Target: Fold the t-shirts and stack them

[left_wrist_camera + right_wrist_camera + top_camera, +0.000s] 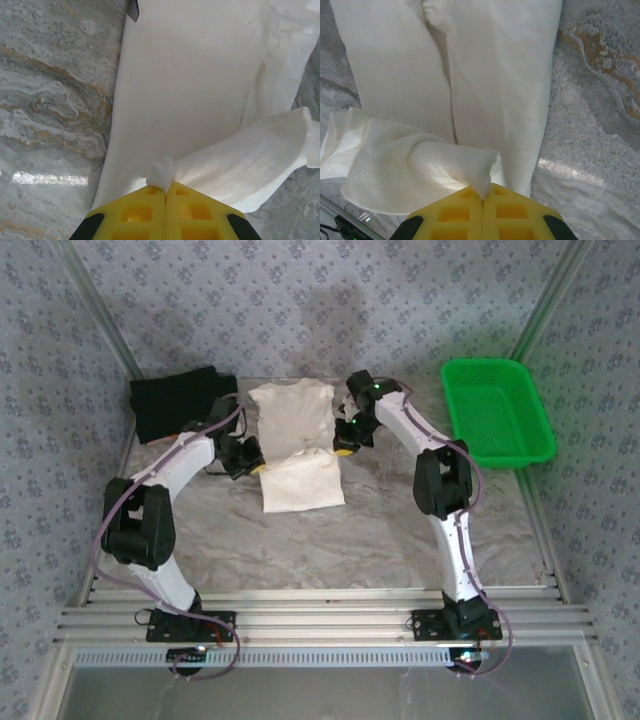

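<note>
Cream t-shirt pinched: left gripper, right gripper (clamped).

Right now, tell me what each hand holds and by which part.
Both hold the cream-white t-shirt: left hand pinches a tuft at its left edge, right hand a tuft at its right edge.

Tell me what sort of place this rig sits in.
Probably a lab data-collection cell, not a home: patterned backdrop walls, aluminium rail base, marble-print table carrying the cream-white t-shirt.
</note>
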Controlling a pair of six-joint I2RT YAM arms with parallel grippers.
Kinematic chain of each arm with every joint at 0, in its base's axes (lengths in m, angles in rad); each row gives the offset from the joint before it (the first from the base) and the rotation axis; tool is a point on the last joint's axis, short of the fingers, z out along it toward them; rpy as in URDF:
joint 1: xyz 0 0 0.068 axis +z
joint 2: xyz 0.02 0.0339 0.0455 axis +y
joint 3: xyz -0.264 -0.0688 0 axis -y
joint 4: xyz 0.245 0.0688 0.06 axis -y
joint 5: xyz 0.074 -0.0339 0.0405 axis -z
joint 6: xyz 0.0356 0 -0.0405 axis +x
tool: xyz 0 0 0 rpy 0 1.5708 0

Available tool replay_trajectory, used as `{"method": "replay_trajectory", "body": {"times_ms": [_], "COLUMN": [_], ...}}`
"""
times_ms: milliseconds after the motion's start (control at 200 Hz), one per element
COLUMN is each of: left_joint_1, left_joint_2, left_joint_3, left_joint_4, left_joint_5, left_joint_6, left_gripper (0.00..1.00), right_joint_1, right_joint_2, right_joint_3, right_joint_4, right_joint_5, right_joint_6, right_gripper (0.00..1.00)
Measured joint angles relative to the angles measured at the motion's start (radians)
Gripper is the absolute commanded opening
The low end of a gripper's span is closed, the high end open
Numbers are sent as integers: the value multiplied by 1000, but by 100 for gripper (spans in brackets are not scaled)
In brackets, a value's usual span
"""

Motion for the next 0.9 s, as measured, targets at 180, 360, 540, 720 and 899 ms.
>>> {"method": "replay_trajectory", "body": {"times_ms": [180,360,540,720,899], "left_joint_1": [13,14,15,32,60], "left_joint_2": [67,150,215,222,200], "left_joint_3": [80,145,185,216,286], "left_joint_4": [-6,-11,-13,-10,-5], "left_joint_5": [4,11,12,16,18], "left_joint_6": [26,56,70,57,53], "left_gripper": [0,0,7,55,66], "right_joint_1": [-14,-31,-39,-60,-97], "right_joint_2": [32,72,113,134,71], "right_joint_3": [42,81,111,128,101], "right_joint_4": [-2,-1,0,52,116], "right_joint_5": [3,2,2,-41,-67], "right_joint_6": [1,8,24,74,98], "right_gripper": [0,0,12,32,43]}}
